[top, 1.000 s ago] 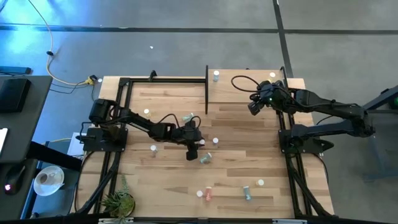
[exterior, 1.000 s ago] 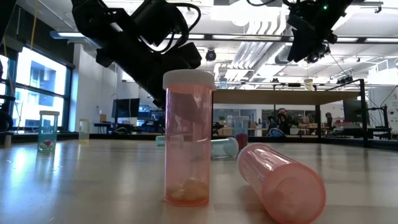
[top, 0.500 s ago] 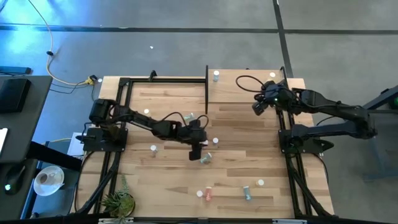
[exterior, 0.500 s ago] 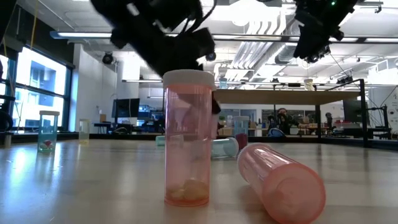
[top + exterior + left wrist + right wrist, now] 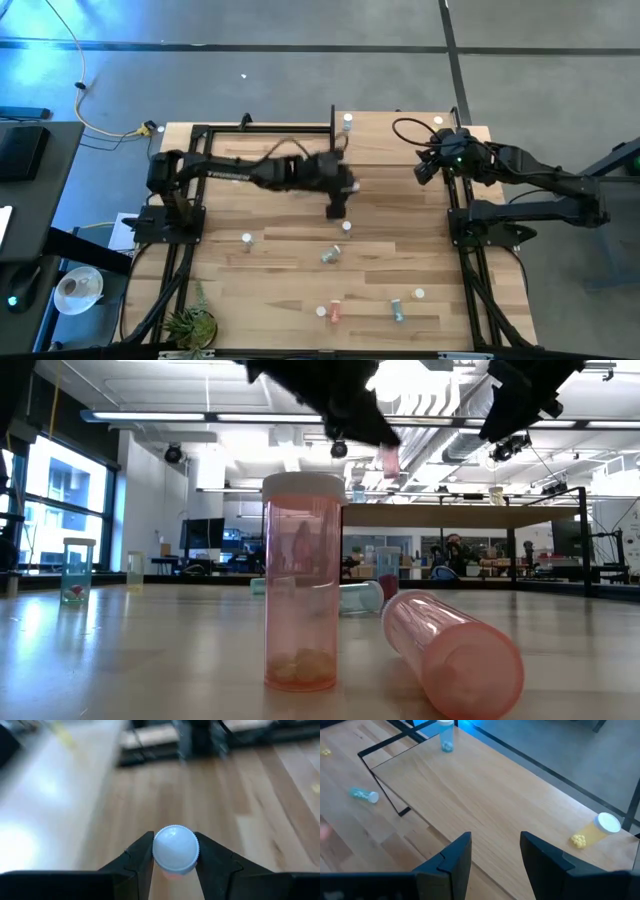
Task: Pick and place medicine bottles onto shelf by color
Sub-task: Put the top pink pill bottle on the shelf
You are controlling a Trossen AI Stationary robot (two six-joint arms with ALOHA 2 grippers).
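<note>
Now, left claw: closed on a white-capped bottle, pinkish below the cap, carried above the counter.
Key relation: shelf lies just beyond the left claw toward the back right (the carrying arm is already close); bottle's long axis runs along the claw's line of sight.
Right claw: parted, holding nothing, hovering over the shelf.
View difference: the left wrist and low views show the grip; the high view mostly hides it but places the shelf.
</note>
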